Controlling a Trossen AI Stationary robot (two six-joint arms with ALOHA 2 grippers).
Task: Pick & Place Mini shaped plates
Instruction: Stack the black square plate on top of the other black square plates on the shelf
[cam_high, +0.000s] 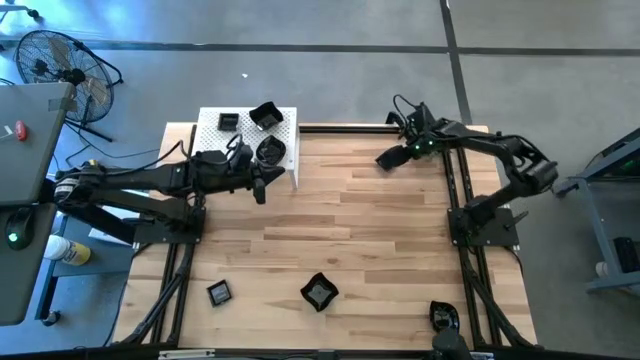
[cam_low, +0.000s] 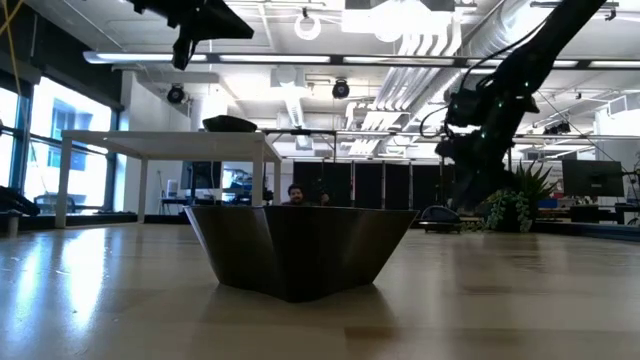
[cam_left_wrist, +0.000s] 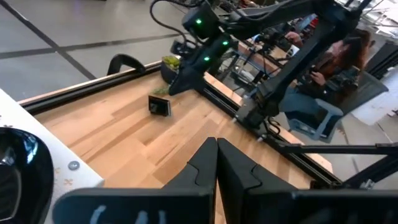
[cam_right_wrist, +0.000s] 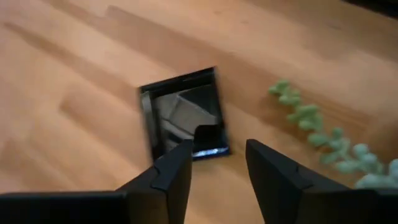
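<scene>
The right gripper (cam_right_wrist: 214, 171) hangs with its jaws spread apart and nothing between them, poised directly over a small square black plate (cam_right_wrist: 183, 115) that lies flat on the wooden table (cam_high: 380, 230) near its far right corner, just beside a green plant sprig (cam_right_wrist: 323, 134); my guess is it is lined up that way to drop onto the plate's rim. Over at the far left, the left gripper (cam_left_wrist: 216, 163) is clenched tight, fingers pressed together and empty, sitting at the edge of the white perforated stand (cam_high: 212, 122), where three black dishes (cam_high: 265, 116) rest, which looks like the collecting spot. More plates wait along the near edge: a small square one (cam_high: 219, 293), an angular faceted one (cam_high: 318, 292) that looms large right in front of the low camera, and another dish (cam_high: 444, 317) at the near right. By my reckoning the sorting is partway along, with at least four still to bring over.
</scene>
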